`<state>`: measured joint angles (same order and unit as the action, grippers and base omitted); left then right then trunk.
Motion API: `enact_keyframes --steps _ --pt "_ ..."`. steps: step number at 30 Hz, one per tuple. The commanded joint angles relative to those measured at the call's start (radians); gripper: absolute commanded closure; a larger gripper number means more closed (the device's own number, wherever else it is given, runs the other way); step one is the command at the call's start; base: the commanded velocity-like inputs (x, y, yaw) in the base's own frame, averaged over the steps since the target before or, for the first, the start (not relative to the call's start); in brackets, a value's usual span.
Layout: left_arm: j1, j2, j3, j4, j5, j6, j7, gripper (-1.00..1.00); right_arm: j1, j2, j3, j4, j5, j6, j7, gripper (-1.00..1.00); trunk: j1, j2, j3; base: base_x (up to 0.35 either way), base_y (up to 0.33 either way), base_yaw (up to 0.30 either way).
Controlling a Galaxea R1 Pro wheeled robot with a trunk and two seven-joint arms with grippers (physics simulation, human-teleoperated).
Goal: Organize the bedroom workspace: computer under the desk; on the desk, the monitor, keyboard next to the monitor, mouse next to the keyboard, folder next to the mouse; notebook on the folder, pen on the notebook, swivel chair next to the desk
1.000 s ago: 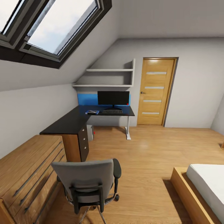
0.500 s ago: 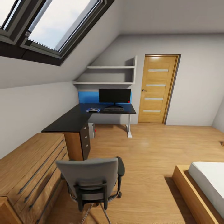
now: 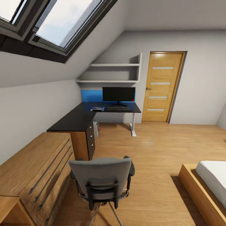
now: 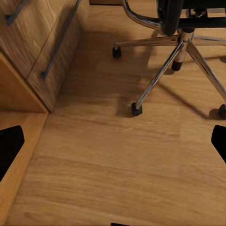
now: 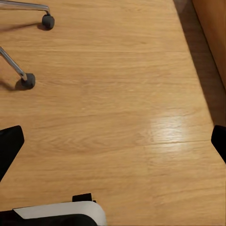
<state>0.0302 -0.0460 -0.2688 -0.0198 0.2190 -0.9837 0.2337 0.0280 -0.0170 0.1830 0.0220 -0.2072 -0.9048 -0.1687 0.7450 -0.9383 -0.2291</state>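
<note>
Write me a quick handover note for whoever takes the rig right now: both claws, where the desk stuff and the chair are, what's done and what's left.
Left claw and right claw: both open and empty, over bare wood floor.
Swivel chair stands right ahead, back toward the camera, beside the oak drawer unit and well short of the desk; I cannot see its seat.
On the desk's far wing: monitor upright, keyboard in front of it, and a small blue flat item beside the keyboard, too small to identify.
Computer sits under the desk.
Looks done: computer, monitor, keyboard.
Left: roll the chair to the desk; check mouse, folder, notebook and pen up close.
</note>
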Motion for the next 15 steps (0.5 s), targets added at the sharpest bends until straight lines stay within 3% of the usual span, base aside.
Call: enact_keyframes --steps 1,7,15 --pt "0.0 0.0 -0.009 -0.002 0.008 -0.001 0.003 -1.0 0.0 0.0 0.009 0.001 -0.008 -0.003 -0.002 -1.0 0.0 -0.001 -0.002 0.0 0.03 -0.044" --pt "0.0 0.0 -0.009 -0.002 0.008 -0.001 0.003 -1.0 0.0 -0.001 0.009 0.001 -0.008 -0.003 -0.002 -1.0 0.0 -0.001 -0.012 0.0 0.025 -0.086" --pt "0.0 0.0 -0.009 -0.002 0.008 -0.001 0.001 -1.0 0.0 -0.001 0.009 0.001 -0.008 -0.003 0.0 -1.0 0.0 -0.001 -0.022 0.0 0.115 -0.183"
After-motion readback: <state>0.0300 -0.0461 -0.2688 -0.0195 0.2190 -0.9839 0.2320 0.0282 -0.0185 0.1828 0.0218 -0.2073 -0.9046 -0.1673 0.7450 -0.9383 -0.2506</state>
